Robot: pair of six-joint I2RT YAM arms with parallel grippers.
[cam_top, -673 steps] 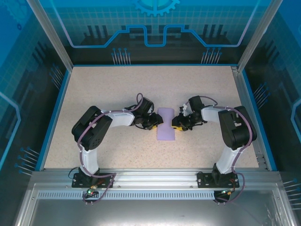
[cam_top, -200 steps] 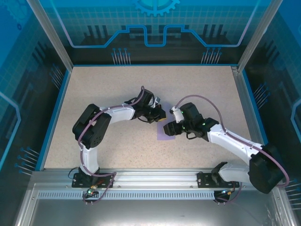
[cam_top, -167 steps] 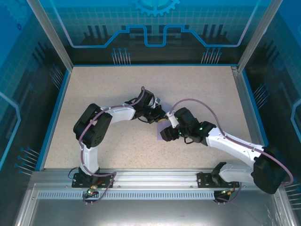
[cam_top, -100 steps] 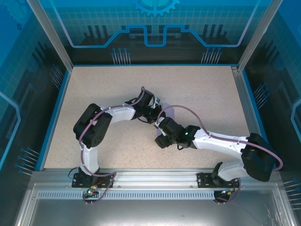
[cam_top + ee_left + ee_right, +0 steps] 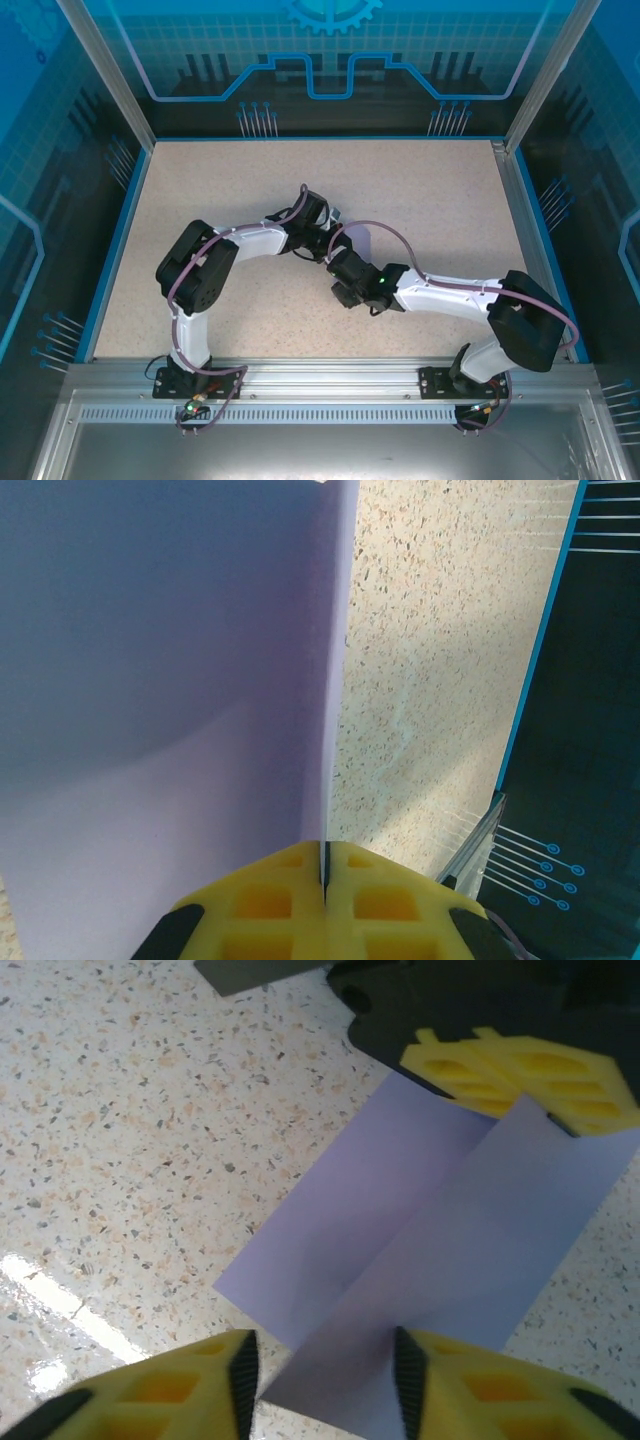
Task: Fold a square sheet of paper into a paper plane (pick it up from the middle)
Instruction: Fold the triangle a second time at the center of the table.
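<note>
From above, the left arm (image 5: 250, 245) and right arm (image 5: 450, 295) are seen meeting at the middle of the table (image 5: 200, 200). At the left wrist, the left gripper (image 5: 325, 870) is seen clamped tight on the sheet (image 5: 180, 680), held at its edge. At the right wrist, the right gripper (image 5: 320, 1370) is seen part-open, its fingers straddling the creased sheet's near end without pinching it.

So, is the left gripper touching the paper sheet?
Touching. In the left wrist view the square sheet of paper runs into the left gripper, pinched between its shut yellow fingers.
</note>
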